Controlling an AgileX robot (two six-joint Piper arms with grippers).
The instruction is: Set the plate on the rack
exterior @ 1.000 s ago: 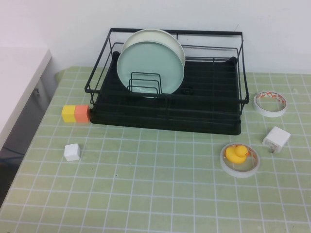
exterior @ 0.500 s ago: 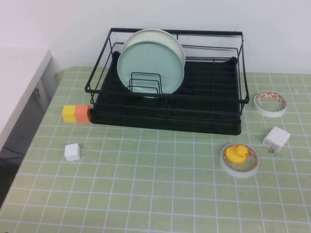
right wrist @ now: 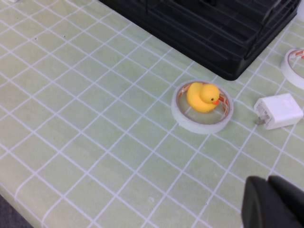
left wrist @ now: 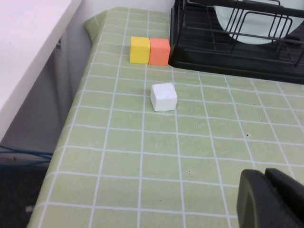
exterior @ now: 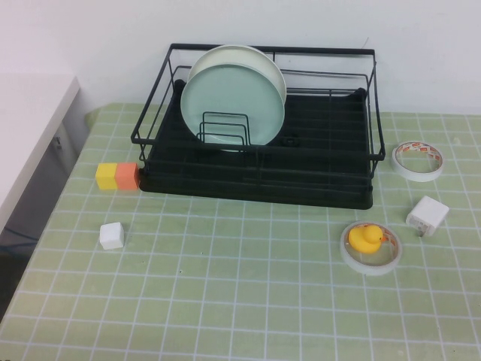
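Two plates stand in the rack [exterior: 259, 135]; the mint plate [exterior: 234, 105] leans upright in front of a cream plate [exterior: 248, 56], so the task looks done. Left gripper [left wrist: 273, 199] and right gripper [right wrist: 275, 202] are parked high, both closed, empty. Duck in tape ring [exterior: 366, 241] at 4 o'clock of rack, white cube [exterior: 111, 235] at 8; nothing obstructs.

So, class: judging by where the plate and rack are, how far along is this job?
Done: the plate stands upright in the rack, in front of a white plate. In hand: nothing. The left pincer hangs over bare table near a white cube, the right pincer near a duck; both look shut. Left: seemingly nothing.
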